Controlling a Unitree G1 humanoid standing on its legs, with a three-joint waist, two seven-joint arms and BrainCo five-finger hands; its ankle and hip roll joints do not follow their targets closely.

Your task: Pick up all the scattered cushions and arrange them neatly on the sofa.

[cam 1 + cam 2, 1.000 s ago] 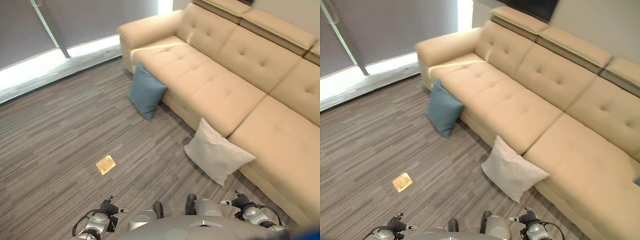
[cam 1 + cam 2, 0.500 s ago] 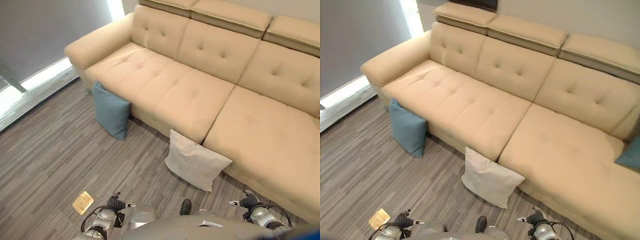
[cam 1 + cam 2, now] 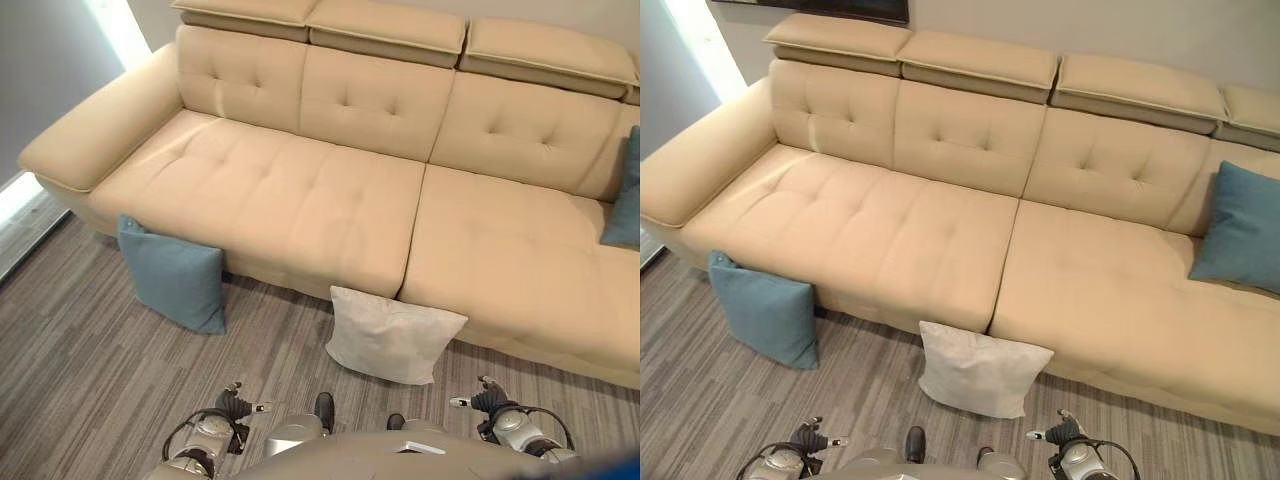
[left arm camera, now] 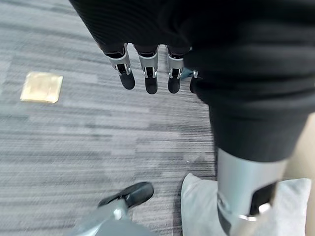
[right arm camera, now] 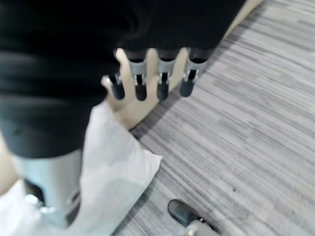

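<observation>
The left robot hand [image 4: 147, 73] hangs low beside the body with its fingers straight and relaxed, holding nothing; beyond its fingertips lies grey striped floor [image 4: 74, 132] and a small yellowish square [image 4: 41, 87] lying flat on it. The right robot hand [image 5: 150, 78] hangs the same way, fingers loosely extended and empty, with a corner of the white cushion [image 5: 113, 162] showing just past it.

In the head views, that white cushion [image 3: 392, 335] leans against the front of the beige sofa [image 3: 330, 190] at about 12 o'clock from the robot, close to its feet, below the seam between the two seat sections. A blue cushion [image 3: 175, 280] stands on the floor at roughly 10 o'clock, propped against the sofa front under the left armrest. A second blue cushion [image 3: 1240, 225] sits up on the seat at about 2 o'clock, leaning on the backrest (apparently already placed). So two cushions seem left to collect, and the white one looks like the nearest candidate.

The risks from here are mostly about the reach. Both hands are low and at the sides, so a deep bend is needed; a cushion this soft may fold or slip if pinched by one corner only. Because it rests on the sofa front, a push rather than a grip could tip it flat. The feet stand near it too, and could trap an edge.
</observation>
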